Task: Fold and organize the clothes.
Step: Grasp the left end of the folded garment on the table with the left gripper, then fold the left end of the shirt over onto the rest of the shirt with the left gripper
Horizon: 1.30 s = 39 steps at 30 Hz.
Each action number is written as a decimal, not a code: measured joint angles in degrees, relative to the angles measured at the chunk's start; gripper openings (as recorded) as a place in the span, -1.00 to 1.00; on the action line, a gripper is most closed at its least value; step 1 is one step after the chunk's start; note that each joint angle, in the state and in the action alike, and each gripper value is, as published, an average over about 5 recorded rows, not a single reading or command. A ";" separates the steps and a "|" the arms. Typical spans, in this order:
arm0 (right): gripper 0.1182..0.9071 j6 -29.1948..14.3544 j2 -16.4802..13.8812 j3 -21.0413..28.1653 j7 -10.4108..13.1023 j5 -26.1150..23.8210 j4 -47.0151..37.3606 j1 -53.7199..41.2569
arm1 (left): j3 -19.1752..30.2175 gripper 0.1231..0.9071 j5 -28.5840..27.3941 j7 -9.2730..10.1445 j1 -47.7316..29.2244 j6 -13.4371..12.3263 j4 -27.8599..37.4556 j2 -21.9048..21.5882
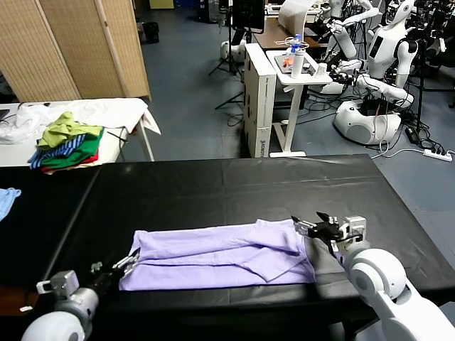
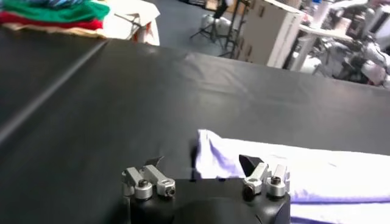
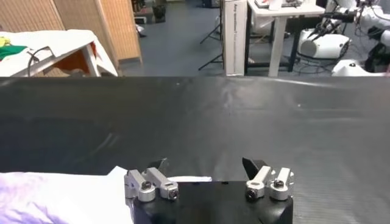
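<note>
My lavender T-shirt (image 1: 220, 256) lies on the black bench (image 1: 234, 188), near the edge closest to me, and it is already folded lengthwise into a long flat band running from my left side to my right. One layer lies over another, with a diagonal fold edge showing toward my right end, so I judge the first fold done. What is left, as I read it, is to bring the band's ends together into a compact packet and to set it somewhere tidy; the cloth is thin and soft, so the upper layer may slip when I lift it.

My left hand (image 1: 122, 265) sits just at the left end of the shirt, low over the bench. In its wrist view the two fingertips stand wide apart, with the shirt's corner (image 2: 207, 152) lying between and just beyond them; nothing is pinched, and I cannot tell whether a finger touches the cloth.

My right hand (image 1: 313, 226) is at the right end of the band, beside the folded sleeve area. Its fingers (image 3: 253, 165) are likewise spread fully, holding nothing, with the shirt's edge just to one side of them and bare black bench ahead.

Off to my left, a pile of green, blue-striped and red garments (image 1: 67, 145) rests on a white side table (image 1: 131, 114), and a light blue cloth (image 1: 7, 199) lies at the bench's left edge.
</note>
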<state>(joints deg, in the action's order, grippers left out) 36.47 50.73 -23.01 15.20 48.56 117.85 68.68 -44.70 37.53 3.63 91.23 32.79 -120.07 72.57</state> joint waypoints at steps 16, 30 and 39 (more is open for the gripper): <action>1.00 -0.50 -0.28 -1.73 -0.22 -0.44 2.04 2.22 | 2.43 -0.13 -6.21 -1.30 1.96 -2.88 -0.42 7.11; 1.00 -1.28 0.40 -2.42 -0.38 -1.77 2.81 3.47 | 2.45 -0.84 -6.40 -1.03 1.60 -3.84 -0.35 6.87; 1.00 -2.21 1.29 -4.48 -1.36 -3.19 3.33 6.04 | -1.43 -0.84 -16.00 -3.87 3.39 -7.85 -0.42 0.07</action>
<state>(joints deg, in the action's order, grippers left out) 34.26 52.02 -27.49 13.84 45.37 121.19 74.72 -46.13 21.52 -0.24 94.62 24.94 -120.49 72.64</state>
